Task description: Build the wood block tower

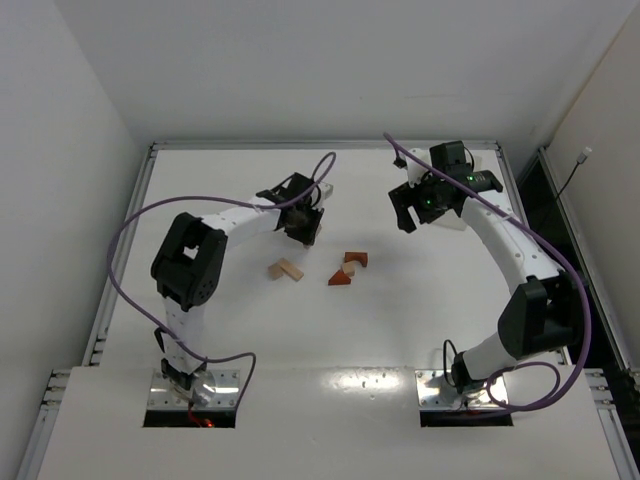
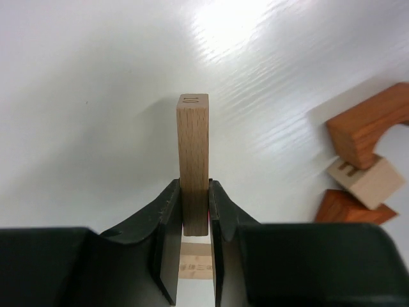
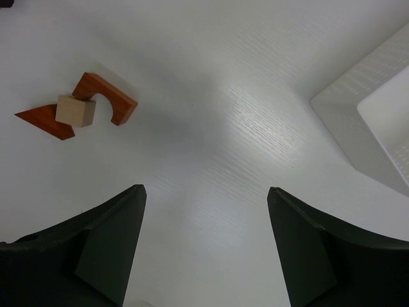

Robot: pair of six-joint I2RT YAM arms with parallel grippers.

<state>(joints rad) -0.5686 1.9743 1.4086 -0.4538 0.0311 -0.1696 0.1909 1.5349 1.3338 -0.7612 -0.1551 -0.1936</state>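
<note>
Only the left wrist view shows the left gripper [image 2: 193, 192] clamped on one long tan block [image 2: 193, 147], which juts past the fingertips, left of the reddish-brown arch [image 2: 369, 123]. A second tan block [image 2: 195, 263] shows through the gap below. From overhead the grip is hidden under the gripper body, and the tan wood [image 1: 285, 269] lying left of the arch is two blocks. The wood block tower is unbuilt. Three pieces cluster together: the arch, one pale cube [image 2: 369, 183] and one reddish wedge [image 2: 348, 208], which is partly hidden. The right gripper [image 3: 204, 192] hangs right of the arch, jaws wide apart, beside a white tray [image 3: 358, 96] cut off by the frame.
</note>
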